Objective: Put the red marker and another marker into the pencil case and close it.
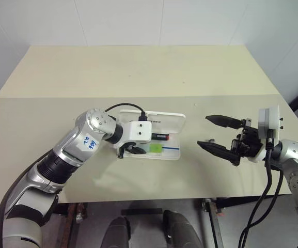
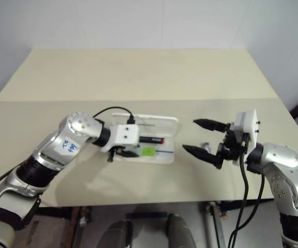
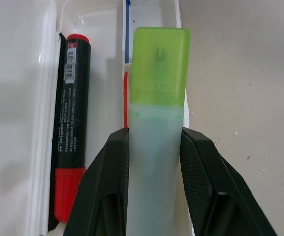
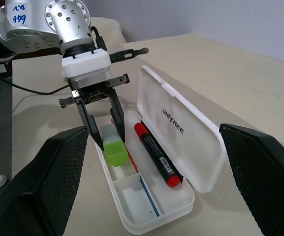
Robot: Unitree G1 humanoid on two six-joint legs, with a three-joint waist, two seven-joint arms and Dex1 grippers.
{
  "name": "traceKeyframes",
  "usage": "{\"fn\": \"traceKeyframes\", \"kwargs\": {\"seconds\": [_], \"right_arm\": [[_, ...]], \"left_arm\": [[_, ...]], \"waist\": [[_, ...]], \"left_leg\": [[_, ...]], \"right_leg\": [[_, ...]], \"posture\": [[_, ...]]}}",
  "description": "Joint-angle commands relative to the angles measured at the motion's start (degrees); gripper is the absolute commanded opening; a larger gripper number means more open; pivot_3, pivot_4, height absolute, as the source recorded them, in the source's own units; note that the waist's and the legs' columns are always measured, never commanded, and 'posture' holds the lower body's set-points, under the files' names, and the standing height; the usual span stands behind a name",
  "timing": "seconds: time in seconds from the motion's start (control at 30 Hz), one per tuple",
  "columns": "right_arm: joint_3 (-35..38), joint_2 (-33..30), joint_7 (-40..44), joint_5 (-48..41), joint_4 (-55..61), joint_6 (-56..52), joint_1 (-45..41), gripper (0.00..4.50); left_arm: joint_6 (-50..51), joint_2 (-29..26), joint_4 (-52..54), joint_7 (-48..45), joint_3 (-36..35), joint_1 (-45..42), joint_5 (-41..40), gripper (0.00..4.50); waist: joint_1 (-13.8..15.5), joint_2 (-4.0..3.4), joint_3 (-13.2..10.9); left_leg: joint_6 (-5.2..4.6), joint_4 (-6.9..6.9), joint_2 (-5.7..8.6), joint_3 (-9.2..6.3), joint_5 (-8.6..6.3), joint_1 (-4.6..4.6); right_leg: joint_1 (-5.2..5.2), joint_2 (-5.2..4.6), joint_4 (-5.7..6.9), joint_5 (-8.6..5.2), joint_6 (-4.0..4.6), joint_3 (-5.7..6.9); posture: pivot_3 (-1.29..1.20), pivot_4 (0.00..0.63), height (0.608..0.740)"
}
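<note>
The main risk is judged to lie in the release of the highlighter (image 4: 115,150). It is pinched by its pale mint body between the two fingers of the left gripper (image 3: 154,147), with its lime-green cap pointed into the open pencil case (image 4: 146,211). In the left wrist view, the highlighter is seen lined up over the inner divider and the near wall rather than squarely over one compartment. If it is let go there, it could be left propped on the divider or tipped over the rim onto the surface (image 1: 138,72). A highlighter left standing proud would probably keep the lid (image 4: 181,123) from being shut flat. A sideways drag during withdrawal could also shift the light case across the surface.

The pencil case is seen lying open near the front edge of the surface, with its hinged lid leaned back on the far side. The red marker (image 4: 155,153) is already laid inside, along the compartment beside the hinge, with its red cap toward the left gripper. The compartment toward the front wall is seen bare apart from blue and red striping.

The right gripper (image 1: 218,134) is held to the right of the case, well apart from it, with its fingers spread wide and nothing between them. The lid is not yet closed.
</note>
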State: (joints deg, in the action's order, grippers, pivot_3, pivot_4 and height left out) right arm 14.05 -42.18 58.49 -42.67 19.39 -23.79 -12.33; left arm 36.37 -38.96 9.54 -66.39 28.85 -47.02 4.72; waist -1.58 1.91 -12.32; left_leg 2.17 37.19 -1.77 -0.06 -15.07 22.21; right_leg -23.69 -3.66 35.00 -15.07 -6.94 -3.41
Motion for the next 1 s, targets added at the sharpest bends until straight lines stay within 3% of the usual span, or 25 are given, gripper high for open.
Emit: {"fn": "traceKeyframes", "kwargs": {"seconds": [0.03, 0.53, 0.87, 1.0], "right_arm": [[0.81, -0.21, 0.37, 0.00, 0.33, 0.97, -0.79, 4.50], [0.81, 0.02, 0.73, 0.43, -0.11, 1.25, -0.99, 4.50], [0.95, -0.06, 0.78, 0.61, -0.30, 1.37, -1.03, 4.50], [0.89, -0.07, 0.87, 0.70, -0.39, 1.38, -1.18, 4.50]], "left_arm": [[0.28, -1.19, 2.70, -0.25, 0.00, -0.03, 1.12, 1.11], [-1.02, -1.31, 2.63, -0.86, 0.69, -0.64, 2.97, 1.11], [-1.23, -0.11, 2.49, -0.30, 0.58, -0.67, 3.49, 4.36], [-0.33, 0.21, 3.72, -0.39, 0.25, -0.62, 3.02, 4.47]], "waist": [[0.02, 0.00, 0.00], [0.01, 0.00, 0.00], [0.02, 0.00, 0.00], [0.02, 0.00, 0.00]], "left_leg": [[0.00, -0.01, 0.00, 0.00, 0.00, 0.00], [0.00, 0.00, 0.00, -0.01, 0.00, 0.00], [-0.02, -0.02, 0.00, 0.00, -0.01, 0.00], [-0.02, 0.00, 0.00, 0.00, -0.01, 0.00]], "right_leg": [[0.00, 0.00, 0.00, 0.00, 0.00, 0.00], [0.00, 0.00, 0.00, 0.00, 0.00, 0.01], [0.00, 0.00, 0.00, 0.04, -0.08, 0.01], [0.00, 0.00, 0.01, 0.07, -0.14, 0.01]], "posture": [[0.00, 0.150, 0.740], [0.00, 0.150, 0.740], [0.00, 0.150, 0.740], [0.00, 0.150, 0.740]]}}
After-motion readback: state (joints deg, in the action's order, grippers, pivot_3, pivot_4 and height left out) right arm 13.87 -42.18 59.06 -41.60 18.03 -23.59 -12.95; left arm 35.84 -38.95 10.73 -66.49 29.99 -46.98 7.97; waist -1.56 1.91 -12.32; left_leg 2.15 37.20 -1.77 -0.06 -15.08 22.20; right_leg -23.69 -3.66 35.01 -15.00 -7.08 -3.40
